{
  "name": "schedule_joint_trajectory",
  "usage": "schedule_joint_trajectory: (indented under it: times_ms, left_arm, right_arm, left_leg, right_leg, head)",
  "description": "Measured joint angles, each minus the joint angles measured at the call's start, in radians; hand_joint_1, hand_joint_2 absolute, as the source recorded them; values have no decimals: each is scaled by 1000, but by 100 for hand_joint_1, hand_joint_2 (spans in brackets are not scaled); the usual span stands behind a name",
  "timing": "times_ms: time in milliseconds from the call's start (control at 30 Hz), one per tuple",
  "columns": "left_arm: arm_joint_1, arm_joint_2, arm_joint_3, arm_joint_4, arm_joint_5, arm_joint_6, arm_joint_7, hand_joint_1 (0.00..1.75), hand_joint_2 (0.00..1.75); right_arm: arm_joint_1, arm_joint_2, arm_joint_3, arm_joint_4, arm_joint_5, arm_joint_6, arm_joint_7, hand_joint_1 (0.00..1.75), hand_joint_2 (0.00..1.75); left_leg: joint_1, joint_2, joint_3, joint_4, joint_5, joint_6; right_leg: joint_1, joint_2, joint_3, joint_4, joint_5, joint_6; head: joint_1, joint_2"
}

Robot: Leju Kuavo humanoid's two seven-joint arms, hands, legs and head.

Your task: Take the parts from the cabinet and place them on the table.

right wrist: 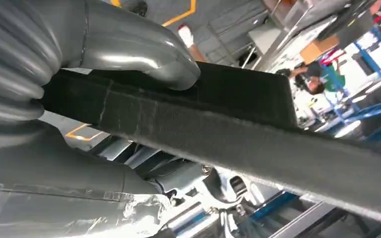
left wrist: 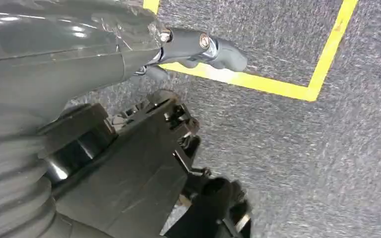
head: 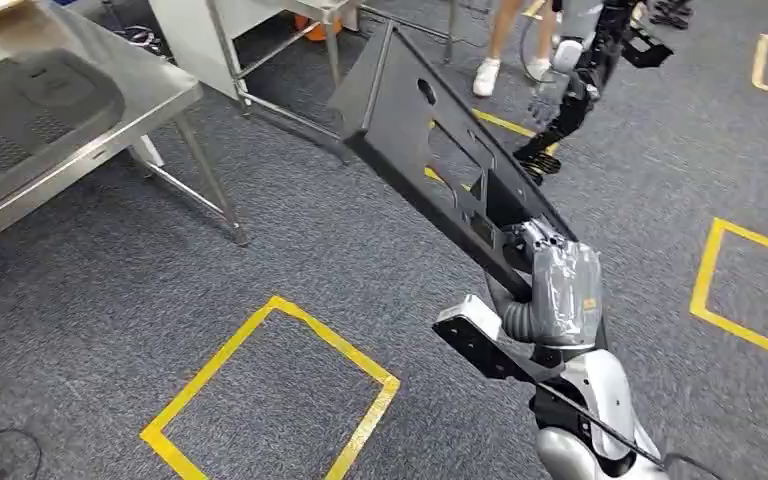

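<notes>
1. Carrying a long black panel part (head: 430,150), the right robot hand (head: 560,285) is clamping its near end at the lower right of the head view; the part is slanting up toward the upper middle of the frame, clear of the grey carpet floor (head: 260,250).
2. In the right wrist view, the thick grey thumb (right wrist: 144,49) is pressing on one face of the part's edge (right wrist: 238,129) while the rest of the hand is backing the other side. I judge this end grip is keeping the long piece cantilevered out ahead of the body, so it will swing with any turn.
3. The steel bench (head: 110,120) is sitting at the upper left, already bearing a dark tray-like part (head: 30,110), well apart from the carried piece; delivery is likely the step in hand.
4. The left robot hand (left wrist: 198,49) is hanging over the carpet near yellow floor tape (left wrist: 258,84), holding nothing, fingers apart.
5. A person's legs (head: 500,40) are standing near the top edge.
</notes>
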Motion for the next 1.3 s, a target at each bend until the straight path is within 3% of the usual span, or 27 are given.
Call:
schedule_joint_trajectory:
  times_ms: [33,67,133,167,200,233,333,367,400,433,500,533,567,600,667,700,900,933,967,1000,1067,1100,1133,1200,1233,1267,1300]
  left_arm:
    - [1,0,0,0,-1,0,0,0,175]
    - [1,0,0,0,-2,0,0,0,175]
    - [-1,0,0,0,-5,-2,0,0,175]
    - [-1,0,0,0,-6,-2,0,0,175]
    - [-2,0,0,0,-6,-2,0,0,175]
    - [-4,0,0,0,-6,-2,0,0,175]
    - [-2,0,0,0,-6,0,0,0,175]
    - [-1,2,0,0,-6,1,0,0,175]
    - [-3,2,0,0,-6,1,0,0,175]
    - [-5,2,0,0,-6,1,0,0,175]
    - [-5,2,0,0,-6,1,0,0,175]
    - [-4,2,0,0,-6,1,0,0,175]
    - [-2,2,0,0,-6,1,0,0,175]
    - [-1,2,0,0,-6,1,0,0,175]
    - [-2,2,0,0,-6,1,0,0,175]
    - [-3,3,0,1,-6,1,0,0,175]
    - [-5,4,0,1,-6,1,0,0,175]
    - [-3,4,0,1,-6,1,0,0,175]
    - [-2,4,0,1,-6,1,-1,0,175]
    - [-7,4,0,1,-6,0,-1,0,175]
    - [-8,3,0,1,-6,-2,-1,0,175]
    - [-7,3,0,1,-6,-3,-1,0,175]
    - [-6,3,0,1,-5,-3,-1,0,175]
    - [-6,3,0,1,-5,-6,-1,0,175]
    - [-6,3,0,1,-5,-7,-1,0,175]
    - [-9,3,0,1,-5,-7,-1,0,175]
    - [-8,3,0,1,-5,-7,-2,0,175]
  right_arm:
    - [2,0,0,0,1,0,0,175,175]
    - [3,0,-1,0,1,0,0,175,175]
    - [3,0,-3,0,2,0,0,175,175]
    - [3,0,-4,0,2,-1,0,175,175]
    - [3,-1,-4,0,2,-1,0,175,175]
    - [6,-1,-5,-1,2,-2,-1,175,175]
    - [5,-2,-5,-1,4,-2,-2,175,175]
    - [3,-2,-5,-1,4,-2,-2,175,175]
    - [5,-2,-5,-1,4,-2,-3,175,175]
    - [5,-2,-5,-1,4,-2,-3,175,175]
    - [6,-2,-5,-1,4,-3,-3,175,175]
    - [6,-2,-5,-1,4,-3,-3,175,175]
    - [6,-2,-5,-1,4,-2,-3,175,175]
    - [6,-2,-5,-1,4,-2,-3,175,175]
    - [5,-2,-5,-1,4,-2,-3,175,175]
    - [5,-2,-5,-1,5,-3,-3,175,175]
    - [5,-2,-5,-1,4,-3,-3,175,175]
    - [5,-2,-5,-1,4,-3,-3,175,175]
    - [2,-3,-5,-1,4,-3,-3,175,175]
    - [1,-3,-5,-1,4,-4,-3,175,175]
    - [6,-5,-5,-1,4,-4,-3,175,175]
    - [6,-5,-5,-1,4,-4,-2,175,175]
    - [6,-5,-5,-1,4,-4,-2,175,175]
    - [5,-5,-5,-1,4,-4,-2,175,175]
    - [5,-5,-5,0,3,-3,-2,175,175]
    - [6,-5,-5,-1,3,-3,-2,175,175]
    - [7,-5,-5,-1,3,-2,-2,175,175]
  left_leg:
    - [0,-11,0,3,-2,1]
    - [1,-22,1,7,-5,-1]
    - [5,-43,2,18,-13,-7]
    - [7,-55,-1,31,-21,-15]
    - [5,-62,-13,41,-27,-23]
    - [4,-74,-23,55,-29,-27]
    - [10,-95,-25,47,-24,-40]
    - [9,-76,-24,58,-32,-45]
    - [3,-31,-37,95,-56,-53]
    - [6,-13,-66,155,-89,-59]
    - [12,-1,-142,308,-151,-65]
    - [13,1,-165,349,-157,-65]
    - [14,2,-165,341,-139,-64]
    - [13,3,-140,286,-101,-60]
    - [6,26,-46,99,-5,-41]
    - [-4,63,-24,49,-10,-28]
    - [-12,59,-23,38,-9,-24]
    - [-14,49,-27,38,-10,-22]
    - [1,24,0,-5,5,-8]
    - [2,14,1,-5,5,-2]
    - [1,-3,1,-1,1,2]
    - [1,-14,1,3,-1,1]
    - [3,-26,2,9,-5,-1]
    - [9,-50,2,27,-17,-12]
    - [11,-58,-4,36,-25,-19]
    - [6,-68,-15,56,-30,-27]
    - [8,-75,-17,52,-27,-30]
  right_leg:
    - [0,1,-24,33,5,2]
    - [-1,1,-20,12,35,3]
    - [-5,7,35,-123,126,4]
    - [-10,37,71,-217,168,8]
    - [-14,84,74,-221,144,11]
    - [-13,79,70,-226,148,-1]
    - [-7,51,73,-229,148,-17]
    - [-11,38,78,-235,150,-23]
    - [-11,27,84,-240,149,-29]
    - [-9,15,88,-241,148,-31]
    - [-6,-9,91,-241,144,-36]
    - [-6,-18,92,-240,142,-36]
    - [-5,-29,95,-240,140,-35]
    - [-5,-38,99,-241,136,-35]
    - [-2,-55,114,-243,129,-31]
    - [-3,-62,118,-247,126,-30]
    - [-1,-70,120,-250,125,-23]
    - [-2,-82,124,-254,125,-17]
    - [-2,-42,129,-231,98,-3]
    - [-1,-8,67,-111,36,-4]
    - [0,0,-7,19,-4,1]
    - [-1,0,-19,30,10,3]
    - [-3,1,-6,-11,52,5]
    - [-9,13,62,-176,152,9]
    - [-14,51,83,-218,149,13]
    - [-11,64,83,-235,142,9]
    - [-11,55,81,-229,142,2]
  head:
    - [0,0]
    - [0,0]
    - [1,0]
    - [3,0]
    - [4,0]
    - [4,0]
    - [0,0]
    - [0,0]
    - [-13,0]
    - [-16,0]
    - [-18,0]
    - [-18,0]
    - [-18,0]
    - [-18,0]
    - [-18,0]
    - [-17,0]
    - [-16,0]
    - [-16,0]
    - [-13,0]
    - [-11,0]
    - [-5,0]
    - [-5,0]
    - [-4,0]
    - [-3,0]
    - [0,0]
    - [3,0]
    - [2,0]
